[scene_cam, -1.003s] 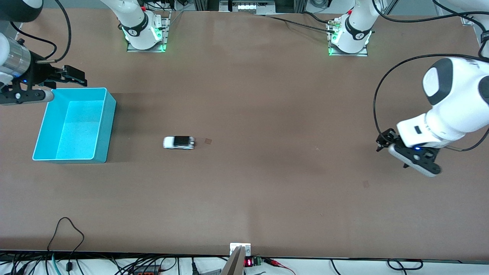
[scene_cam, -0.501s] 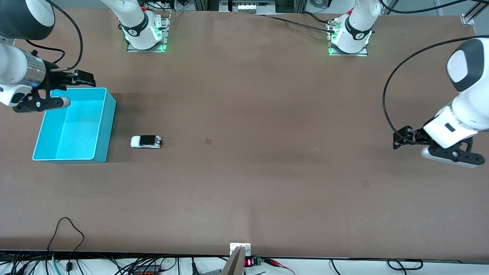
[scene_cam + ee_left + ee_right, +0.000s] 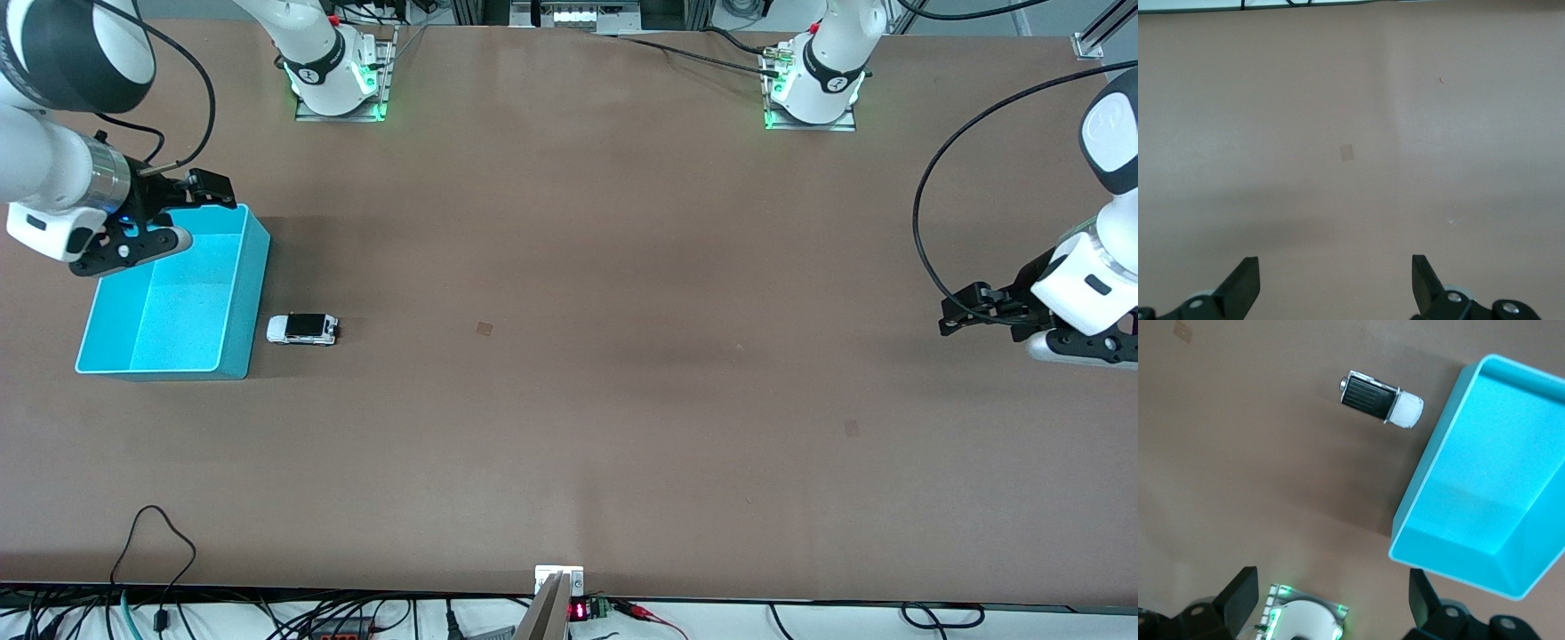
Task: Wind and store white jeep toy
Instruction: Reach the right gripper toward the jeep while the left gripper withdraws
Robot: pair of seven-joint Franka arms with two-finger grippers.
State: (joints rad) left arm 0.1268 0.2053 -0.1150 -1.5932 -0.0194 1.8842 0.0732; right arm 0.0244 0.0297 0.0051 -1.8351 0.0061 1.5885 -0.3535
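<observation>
White jeep toy (image 3: 302,328) now just beside turquoise bin (image 3: 255,293); right pincer (image 3: 206,188) and left pincer (image 3: 965,312) both apart.

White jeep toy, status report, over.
Both grippers open: right gripper over turquoise bin rim, left gripper waiting at its table end. Small white jeep toy on table beside bin, unobstructed.

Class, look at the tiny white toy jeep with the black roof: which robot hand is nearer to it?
The right hand. It is open over the turquoise plastic bin's rim, with the tiny white toy jeep beside that bin. The left hand, also open, is at the left arm's end of the table.
</observation>
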